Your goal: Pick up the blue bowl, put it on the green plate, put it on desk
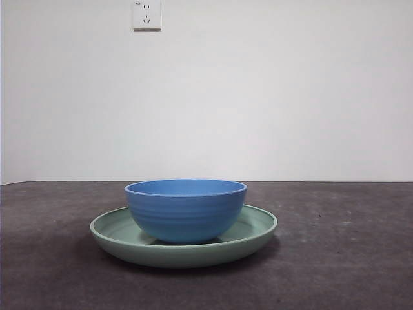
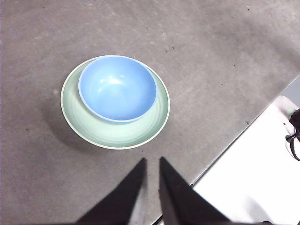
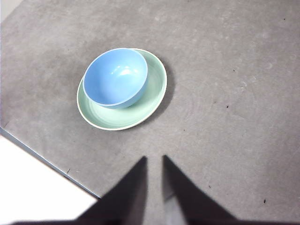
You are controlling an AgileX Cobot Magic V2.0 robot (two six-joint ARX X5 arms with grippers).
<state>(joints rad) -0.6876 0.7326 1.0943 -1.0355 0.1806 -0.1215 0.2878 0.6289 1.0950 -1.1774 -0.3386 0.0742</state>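
The blue bowl (image 1: 186, 210) stands upright and empty inside the green plate (image 1: 251, 236), which rests on the dark desk (image 1: 342, 258). The bowl sits off-centre on the plate in the left wrist view (image 2: 117, 87) over the plate (image 2: 101, 129), and likewise in the right wrist view (image 3: 116, 77) on the plate (image 3: 152, 96). My left gripper (image 2: 152, 161) hangs high above the desk, back from the plate, jaws nearly together, holding nothing. My right gripper (image 3: 154, 159) is also high and back from the plate, jaws nearly together, empty. Neither arm shows in the front view.
A white wall with a power socket (image 1: 146, 14) stands behind the desk. The desk's edge and a white surface beyond it show in the left wrist view (image 2: 253, 183) and in the right wrist view (image 3: 33, 187). A black cable (image 2: 294, 133) lies there.
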